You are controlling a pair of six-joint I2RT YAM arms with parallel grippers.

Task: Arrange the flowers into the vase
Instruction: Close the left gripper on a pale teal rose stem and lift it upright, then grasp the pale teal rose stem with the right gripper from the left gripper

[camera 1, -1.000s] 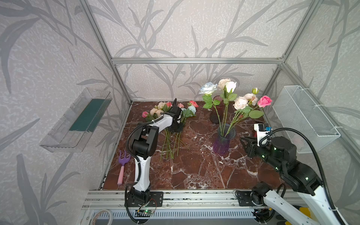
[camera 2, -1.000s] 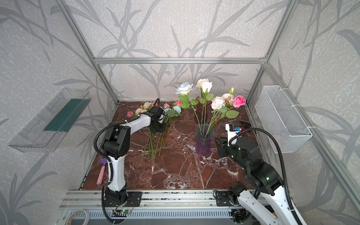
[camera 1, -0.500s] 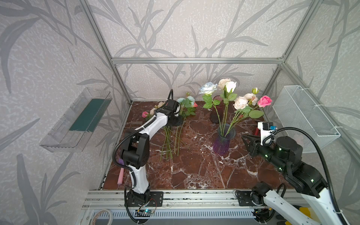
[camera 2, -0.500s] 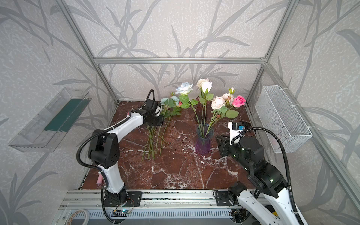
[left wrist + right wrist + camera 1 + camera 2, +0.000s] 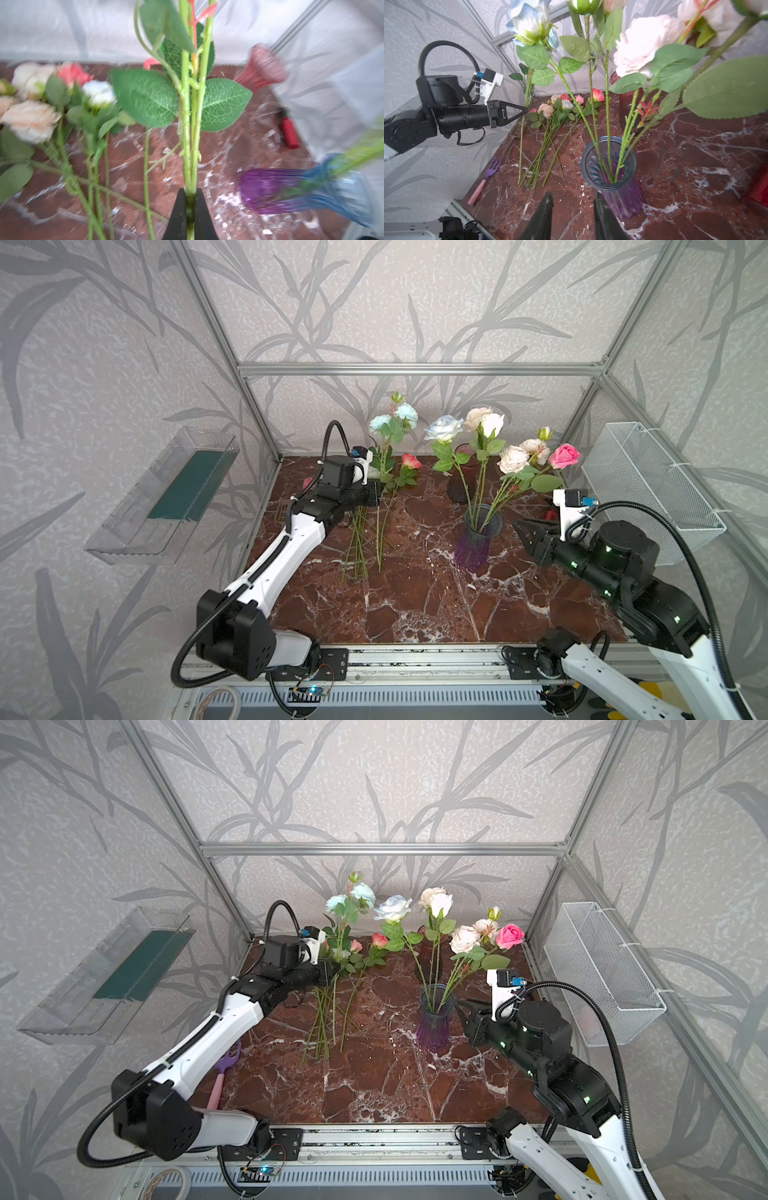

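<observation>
Clamping left gripper (image 5: 190, 192) low on thin, light, likely whippy flowers (image 5: 185, 133), top-heavy beyond the jaws; right gripper (image 5: 573, 195) jaws apart, empty.

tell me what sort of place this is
Most likely a robot lab booth dressed like a home: a bare silver aluminium frame holds grey leaf-patterned wallpaper panels, and two black-and-white robot arms are mounted on a metal rail along a brown marble-look tabletop.

- Left arm stretches toward 1 o'clock, with the left hand (image 5: 190, 193) clamped on flower stems (image 5: 189, 137).
- Right arm bends at 4 o'clock; the right hand (image 5: 572, 196) is partly open and empty, pointing toward 10 o'clock.
</observation>
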